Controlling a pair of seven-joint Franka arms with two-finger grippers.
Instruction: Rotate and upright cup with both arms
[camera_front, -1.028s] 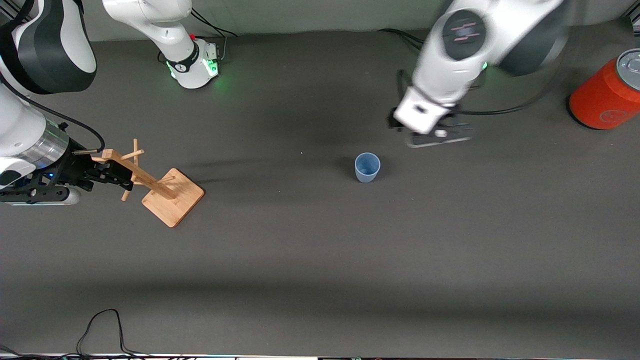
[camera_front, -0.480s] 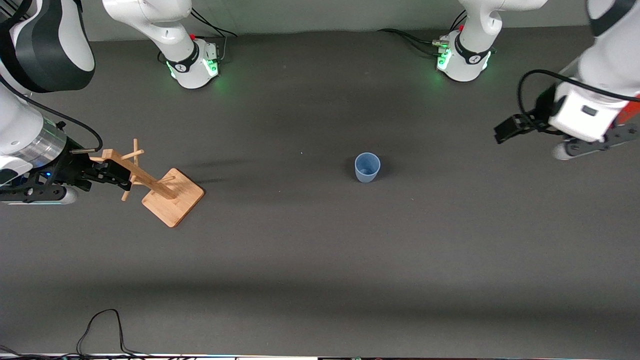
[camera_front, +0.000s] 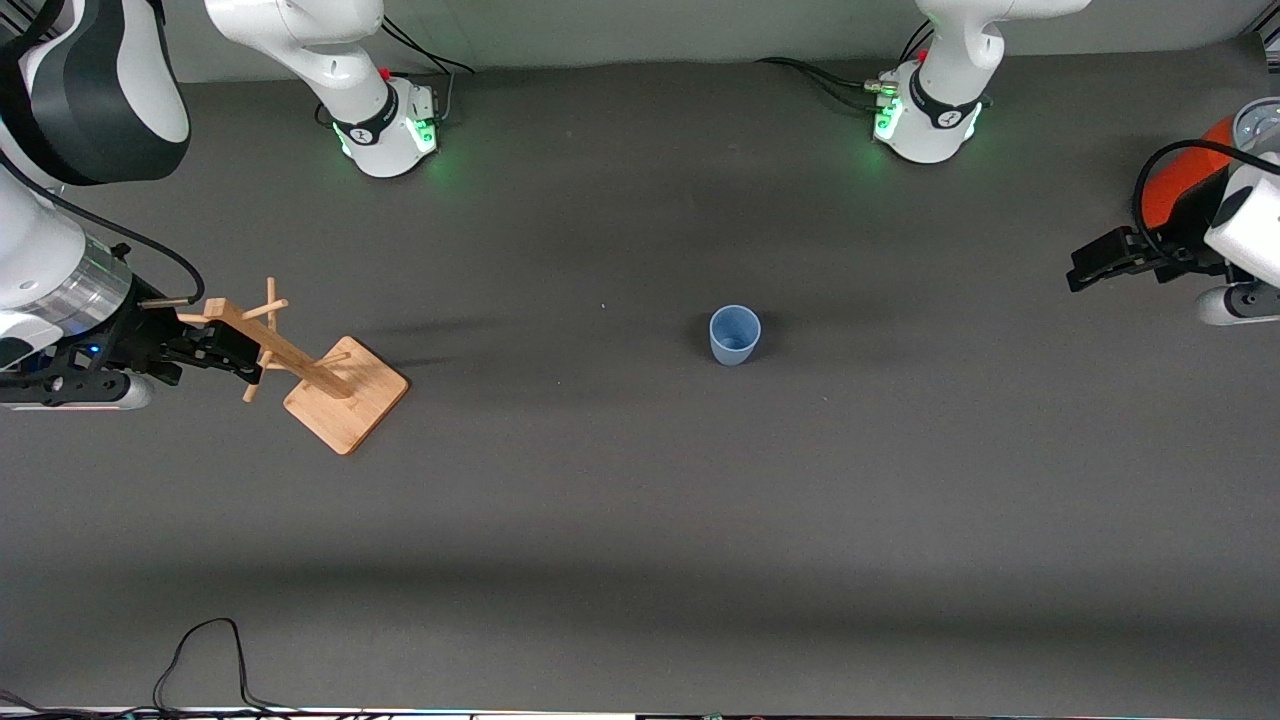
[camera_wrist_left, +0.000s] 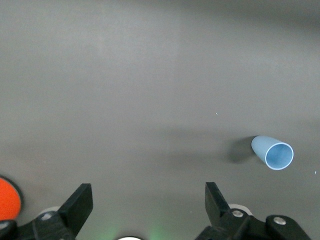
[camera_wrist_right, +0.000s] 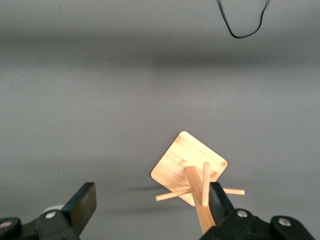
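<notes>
The light blue cup (camera_front: 735, 335) stands mouth up near the middle of the table, with nothing touching it. It also shows in the left wrist view as the cup (camera_wrist_left: 272, 152), well off to one side of the fingers. My left gripper (camera_front: 1085, 270) hangs open and empty over the table at the left arm's end, beside the orange can. In its own view the left gripper (camera_wrist_left: 147, 202) has only bare table between its fingers. My right gripper (camera_front: 235, 350) is open at the right arm's end. The right gripper (camera_wrist_right: 150, 202) has one finger beside a wooden rack's post.
A wooden peg rack (camera_front: 350, 400) on a square base stands at the right arm's end, seen as the rack (camera_wrist_right: 192, 170) from the right wrist. An orange can (camera_front: 1165, 200) stands at the left arm's end. A black cable (camera_front: 200, 650) lies by the table's near edge.
My left arm has swung away from beside the cup to the left arm's end of the table, near the orange can. The cup and the right arm have stayed put.
</notes>
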